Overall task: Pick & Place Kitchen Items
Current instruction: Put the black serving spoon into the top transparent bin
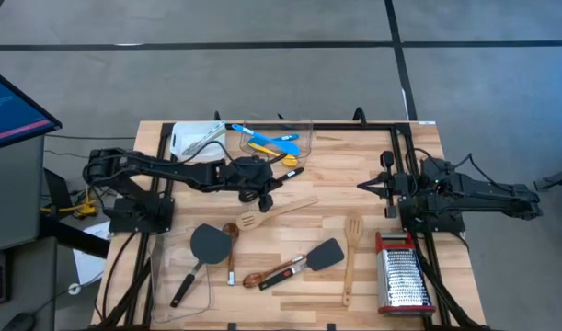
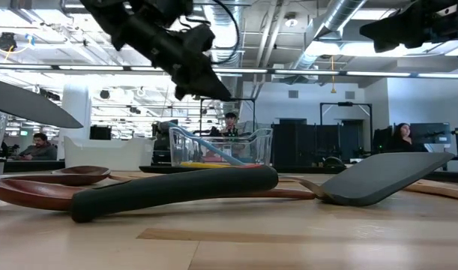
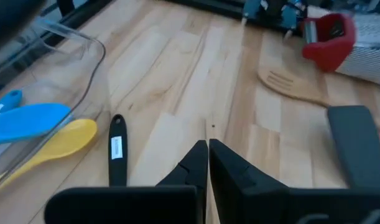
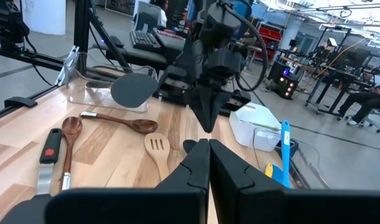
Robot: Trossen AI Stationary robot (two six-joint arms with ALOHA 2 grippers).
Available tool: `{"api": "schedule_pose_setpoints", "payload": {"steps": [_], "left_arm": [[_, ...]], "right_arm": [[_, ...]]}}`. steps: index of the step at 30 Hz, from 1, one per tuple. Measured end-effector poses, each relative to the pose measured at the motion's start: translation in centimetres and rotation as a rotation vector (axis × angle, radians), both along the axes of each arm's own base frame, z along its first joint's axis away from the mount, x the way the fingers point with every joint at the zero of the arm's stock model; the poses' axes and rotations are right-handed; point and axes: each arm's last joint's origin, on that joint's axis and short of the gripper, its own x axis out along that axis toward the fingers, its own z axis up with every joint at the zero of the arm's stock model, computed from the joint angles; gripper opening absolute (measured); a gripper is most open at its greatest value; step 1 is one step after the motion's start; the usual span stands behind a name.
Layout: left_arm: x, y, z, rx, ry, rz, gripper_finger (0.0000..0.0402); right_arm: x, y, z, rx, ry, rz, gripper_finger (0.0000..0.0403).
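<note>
Overhead, shut left pincer (image 1: 269,197), empty.

Two clear plastic tubs stand on the table (image 1: 372,161): one at the far edge (image 1: 290,129), one at the near left corner (image 1: 184,285). The far tub holds two blue spoons (image 1: 279,140) and one yellow spoon (image 1: 265,147). One white tray (image 1: 193,138) sits beside it. Loose on the table lie two wooden slotted spatulas (image 1: 262,217), two brown wooden spoons (image 1: 230,234), two dark grey spatulas (image 1: 325,255) and one steel grater (image 1: 402,271). Two robot arms reach over it.
</note>
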Motion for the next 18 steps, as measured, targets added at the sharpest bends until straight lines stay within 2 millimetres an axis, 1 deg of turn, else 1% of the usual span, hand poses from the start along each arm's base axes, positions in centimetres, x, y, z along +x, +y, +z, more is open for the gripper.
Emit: {"api": "schedule_pose_setpoints", "payload": {"steps": [5,8,11,14,18], "left_arm": [[2.4,0.3,-2.2,0.031,0.084,-0.010,0.0001],[3.4,0.8,-3.3,0.038,0.163,0.001,0.0001],[3.1,1.6,-3.7,0.024,0.290,0.078,0.0001],[2.3,2.5,-3.9,-0.001,0.418,0.152,0.0001],[1.9,3.2,-3.9,-0.001,0.449,0.170,0.0001]], "right_arm": [[0.0,-0.2,0.0,-0.001,0.001,-0.020,0.0000],[0.0,-0.3,0.0,0.001,0.003,-0.035,0.0000],[-0.1,-0.5,-0.1,0.008,0.012,-0.050,0.0000],[-0.1,-0.6,-0.2,0.009,0.020,-0.062,0.0000],[-0.1,-0.8,-0.2,0.012,0.020,-0.080,0.0000]]}}
